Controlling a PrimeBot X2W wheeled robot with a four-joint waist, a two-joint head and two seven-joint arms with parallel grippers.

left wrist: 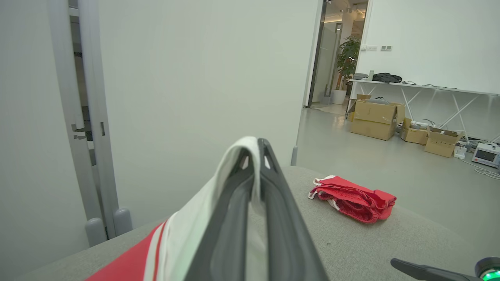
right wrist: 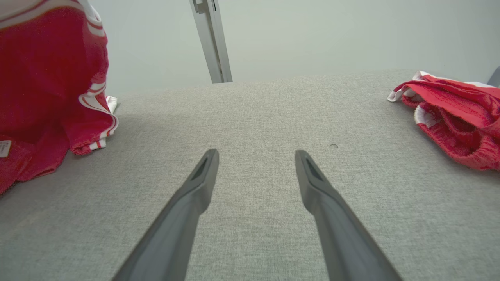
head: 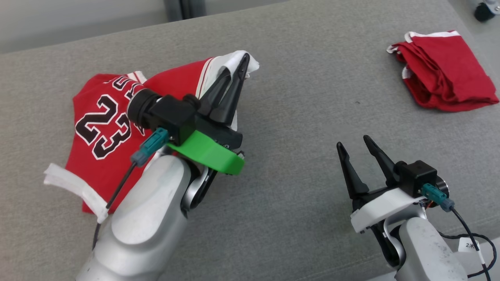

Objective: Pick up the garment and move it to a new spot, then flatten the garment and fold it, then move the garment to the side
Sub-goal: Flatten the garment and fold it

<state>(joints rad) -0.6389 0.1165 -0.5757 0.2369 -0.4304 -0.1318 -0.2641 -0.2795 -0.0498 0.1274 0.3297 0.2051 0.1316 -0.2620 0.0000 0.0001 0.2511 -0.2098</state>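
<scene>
The garment [head: 103,132] is a red jersey with white trim and the number 23, lying crumpled at the left of the grey surface. My left gripper [head: 243,64] is shut on its white-trimmed edge and holds that edge raised off the surface. In the left wrist view the white trim [left wrist: 203,207] drapes over the closed fingers [left wrist: 273,203] of the left gripper [left wrist: 258,150]. The jersey [right wrist: 47,89] hangs at the left of the right wrist view. My right gripper [head: 353,141] stands open over bare fabric at the lower right, its fingers [right wrist: 195,187] spread on either side of the right gripper [right wrist: 256,157] midpoint, nothing between them.
A second red garment [head: 445,72] lies folded at the far right of the grey surface [head: 312,117]; it also appears as a red bundle [left wrist: 353,199] and a red bundle [right wrist: 457,121]. Beyond the surface are a pale wall, cardboard boxes [left wrist: 375,119] and a long table.
</scene>
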